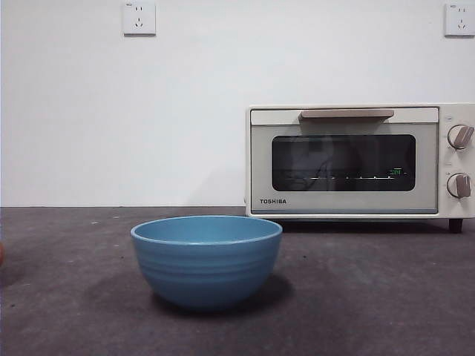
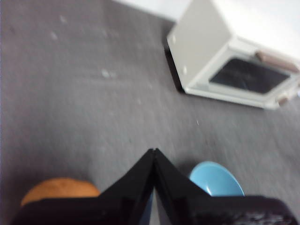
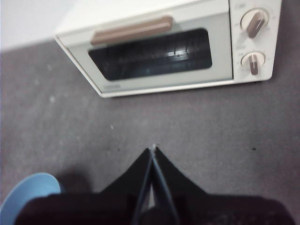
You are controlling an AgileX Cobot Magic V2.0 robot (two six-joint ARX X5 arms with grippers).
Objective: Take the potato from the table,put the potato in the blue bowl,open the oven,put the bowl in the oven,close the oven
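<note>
1. From the front view I see the blue bowl [image 1: 206,259] upright on the table [image 1: 371,297], near the camera and a little left of centre. I cannot see into it from this level.
2. The oven [image 1: 360,159] stands farther back and to the right, against the white wall [image 1: 148,111]. Its door is closed; the bar handle [image 1: 346,113] runs along the top of the door, and the two knobs [image 1: 460,159] sit one above the other at its right end.
3. The potato [image 2: 58,190] lies on the table, outside the bowl. In the front view only a sliver of orange shows at the far left edge.
4. Left gripper [image 2: 154,151]: jaws together, tips meeting at a point, holding nothing. It hangs above the table. In my left wrist view the potato sits to one side of the jaws and the bowl to the other, both apart from the tips; the jaws touch neither.
5. Right gripper [image 3: 153,149]: jaws together, nothing clamped. It hangs over bare table in front of the oven, well apart from the door. The bowl's rim shows at the corner of that view, off to the side of the jaws.
6. Neither arm appears in the front view.
7. Two wall sockets [image 1: 139,18] are mounted high on the wall.
</note>
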